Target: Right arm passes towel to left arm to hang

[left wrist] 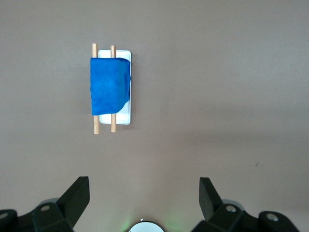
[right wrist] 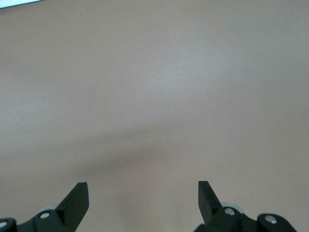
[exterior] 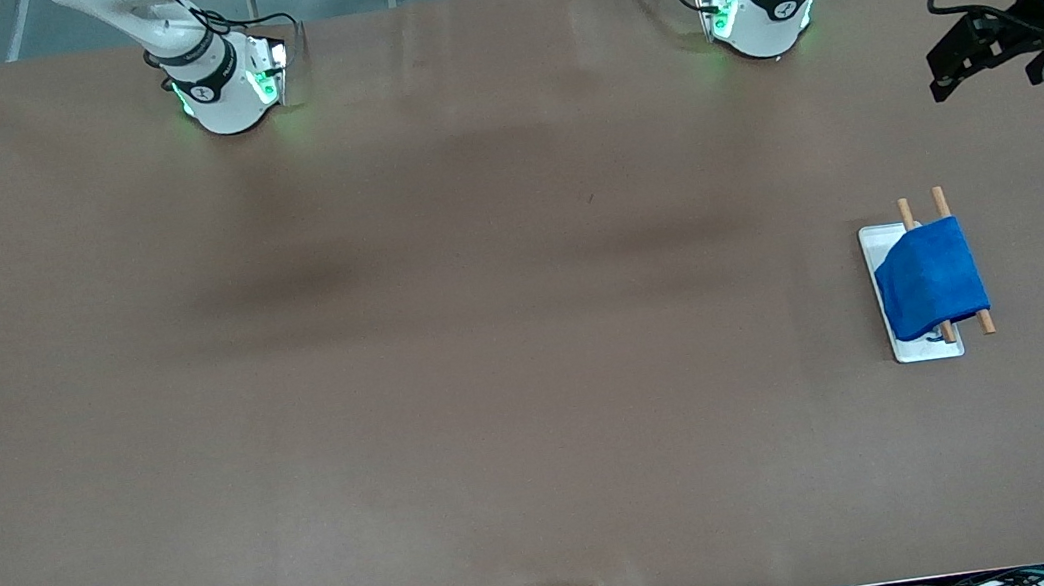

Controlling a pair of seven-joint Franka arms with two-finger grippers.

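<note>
**Blue towel hangs on the rack, both grippers up and empty**

The towel [exterior: 930, 276] is small and bright blue. It is draped over two thin wooden rods [exterior: 962, 260] that lie side by side. The rods sit over a flat white base [exterior: 879, 248]. This little rack is the thing to find everything else by. It stands on the brown table [exterior: 494, 387], toward the left arm's end. The towel covers the middle of both rods, and bare rod ends stick out past it on both sides. One edge of the towel droops down onto the white base.

Farther from the front camera than the rack, the left gripper [exterior: 951, 67] is up in the air over the table top. In the left wrist view, its two black fingers [left wrist: 75, 199] are spread wide with nothing between them. The towel [left wrist: 110, 85] is well apart from these fingers, out ahead of the open gap and a bit to one side. Nothing touches the towel.

The left arm's base [exterior: 761, 4] stands at the table edge, farther from the front camera than the rack.

The right arm's base [exterior: 222, 85] is along that same edge, well apart from the rack. In the right wrist view, the right gripper [right wrist: 143, 195] has its fingers spread wide too. It is over bare brown table and holds nothing.
</note>
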